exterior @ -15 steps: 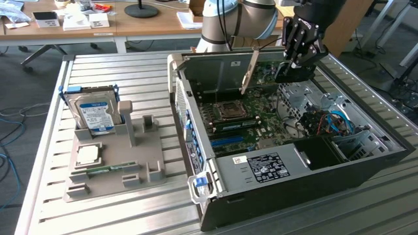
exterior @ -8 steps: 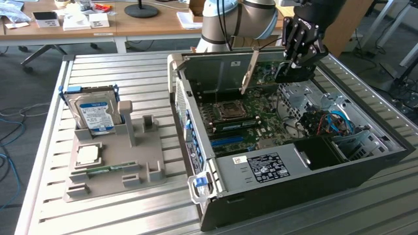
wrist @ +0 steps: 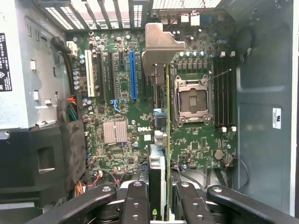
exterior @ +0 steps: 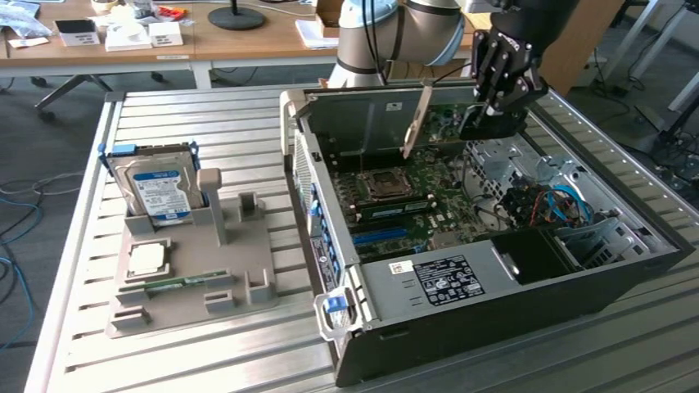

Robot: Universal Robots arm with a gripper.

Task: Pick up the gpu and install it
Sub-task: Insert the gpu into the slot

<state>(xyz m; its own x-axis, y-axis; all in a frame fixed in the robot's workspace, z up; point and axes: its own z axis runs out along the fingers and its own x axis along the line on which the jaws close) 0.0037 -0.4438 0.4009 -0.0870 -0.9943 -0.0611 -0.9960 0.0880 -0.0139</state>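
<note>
My gripper (exterior: 493, 110) hangs over the back half of the open computer case (exterior: 611, 286) and is shut on the gpu (exterior: 483, 124). The card is held on edge above the motherboard (exterior: 437, 196), with its silver end bracket (exterior: 414, 121) pointing down toward the case's rear wall. In the wrist view the gpu (wrist: 167, 140) appears edge-on as a thin green line running away from my gripper (wrist: 163, 207), with its black fan side beside it and the bracket (wrist: 161, 46) at the far end. It hovers between the blue expansion slot (wrist: 132, 74) and the CPU socket (wrist: 190, 100).
A grey fixture (exterior: 245, 270) at the exterior view's left holds a blue-labelled hard drive (exterior: 159, 192), a CPU (exterior: 147, 260) and a RAM stick (exterior: 186, 282). Inside the case are the power supply (exterior: 443, 282), drive cage and blue cables (exterior: 562, 205). Desks stand behind.
</note>
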